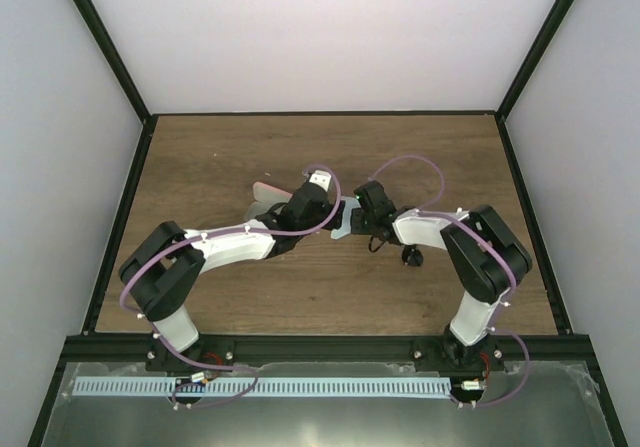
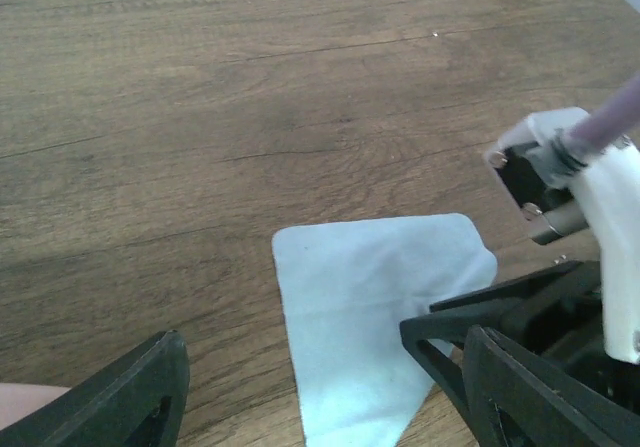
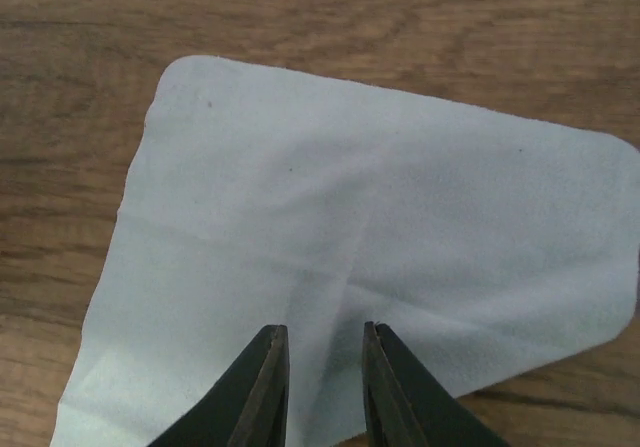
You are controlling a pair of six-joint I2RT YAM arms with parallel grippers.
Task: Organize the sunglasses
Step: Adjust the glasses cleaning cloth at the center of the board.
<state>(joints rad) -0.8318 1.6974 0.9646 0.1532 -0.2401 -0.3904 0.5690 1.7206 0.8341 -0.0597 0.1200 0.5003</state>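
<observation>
- right jaws narrow, straddling a crease in the cloth (image 3: 380, 217): pinch it fully before lifting
- left jaws wide above the tabletop (image 2: 200, 117): hold them clear

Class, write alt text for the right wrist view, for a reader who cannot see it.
A light blue cloth lies on a wooden table, one crease running up its middle. The right gripper, black jaws narrowly parted, sits at the cloth's near edge.

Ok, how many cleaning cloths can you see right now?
1: the light blue cloth, spread on the table beneath the right gripper, just ahead of the left gripper. The arms may hide others.
</observation>
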